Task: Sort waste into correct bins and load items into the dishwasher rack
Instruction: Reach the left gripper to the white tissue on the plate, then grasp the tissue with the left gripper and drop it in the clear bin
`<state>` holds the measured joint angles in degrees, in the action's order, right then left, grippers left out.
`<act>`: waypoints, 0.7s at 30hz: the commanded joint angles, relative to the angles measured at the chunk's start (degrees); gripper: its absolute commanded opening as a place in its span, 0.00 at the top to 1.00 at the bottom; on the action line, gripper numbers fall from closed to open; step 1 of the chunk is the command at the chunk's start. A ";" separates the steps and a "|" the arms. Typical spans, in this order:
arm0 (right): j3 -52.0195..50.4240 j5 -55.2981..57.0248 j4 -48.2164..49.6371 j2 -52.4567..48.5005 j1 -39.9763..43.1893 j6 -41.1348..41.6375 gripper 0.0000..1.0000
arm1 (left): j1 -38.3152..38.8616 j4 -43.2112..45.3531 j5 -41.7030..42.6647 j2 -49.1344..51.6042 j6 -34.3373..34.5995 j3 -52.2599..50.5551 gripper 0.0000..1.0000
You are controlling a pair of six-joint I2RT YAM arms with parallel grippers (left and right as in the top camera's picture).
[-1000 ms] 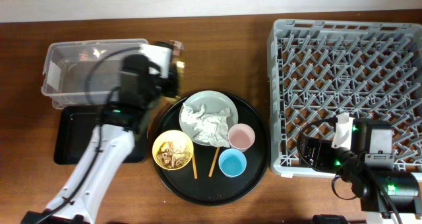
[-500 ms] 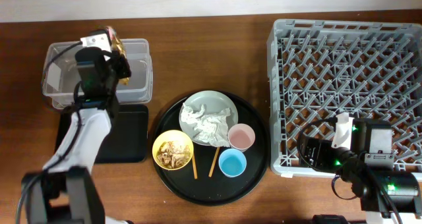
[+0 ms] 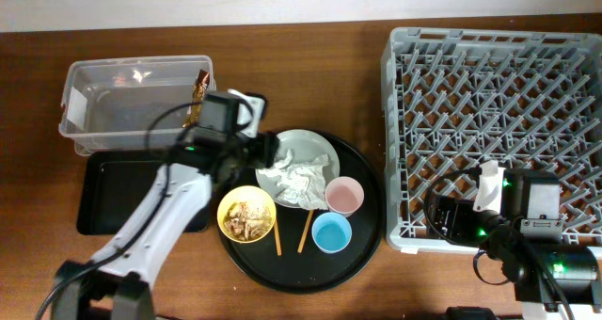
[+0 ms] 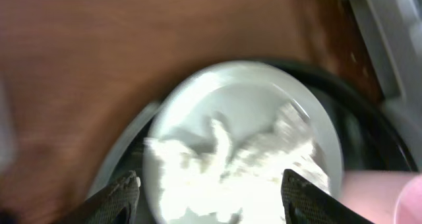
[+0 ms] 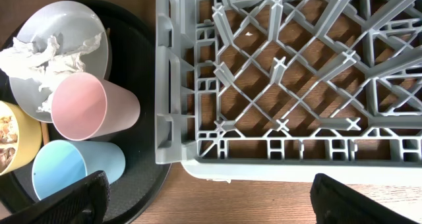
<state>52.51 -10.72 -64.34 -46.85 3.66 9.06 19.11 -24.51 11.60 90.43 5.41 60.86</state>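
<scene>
My left gripper (image 3: 266, 154) hangs open over the left rim of the grey-green plate (image 3: 318, 147). In the left wrist view its fingers (image 4: 120, 192) straddle the crumpled white tissue (image 4: 231, 174) on that plate (image 4: 257, 92) without touching it. The brown wrapper (image 3: 200, 83) lies at the right end of the clear tub (image 3: 122, 108). Food scraps fill the yellow bowl (image 3: 246, 216). The pink cup (image 3: 345, 196) and the blue cup (image 3: 331, 232) stand on the round tray. My right gripper (image 5: 211, 207) stays open and empty at the front left corner of the grey rack (image 3: 499, 122).
The round black tray (image 3: 362, 254) also holds two wooden chopsticks (image 3: 277, 232). The flat black tray (image 3: 103, 198) lies in front of the tub, under my left arm. The rack wall (image 5: 171, 85) stands close to the right of the cups.
The left gripper carried the brown wrapper over the clear tub, opened and let it go there, then swung right to the plate. The right arm has not moved.
</scene>
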 commanded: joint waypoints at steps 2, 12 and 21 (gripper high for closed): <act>0.96 -0.70 -0.13 0.17 -0.26 0.26 0.02 | 8.39 1.57 -1.68 8.09 -0.35 -0.07 0.32; 0.96 -0.70 -0.48 0.17 -0.26 0.26 0.02 | 12.57 4.28 -7.98 12.50 -0.33 1.57 1.00; 0.96 -0.68 -0.87 0.17 -0.26 0.24 0.02 | -9.01 13.20 -20.06 -1.46 -0.33 8.61 0.99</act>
<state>52.51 -10.72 -65.17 -46.85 3.66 9.06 17.04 -14.33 -3.97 89.23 5.39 69.06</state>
